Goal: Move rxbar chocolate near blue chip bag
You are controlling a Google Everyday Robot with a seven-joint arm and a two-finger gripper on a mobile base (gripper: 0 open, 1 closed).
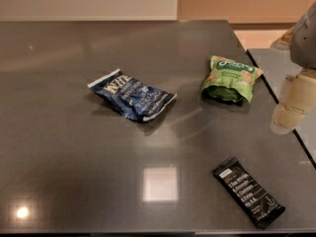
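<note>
The rxbar chocolate (248, 192) is a slim black bar with white text lines, lying flat at the front right of the dark table (74, 147). The blue chip bag (131, 95) is a crumpled navy foil bag with white lettering, lying near the table's middle, well to the left of and behind the bar. My gripper (292, 107) hangs at the right edge of the view, above the table's right side, up and to the right of the bar and apart from it. It holds nothing that I can see.
A bright green snack bag (230, 79) lies at the back right of the table, right of the blue bag. The table's right edge (281, 107) runs close under the gripper. A second surface lies beyond it.
</note>
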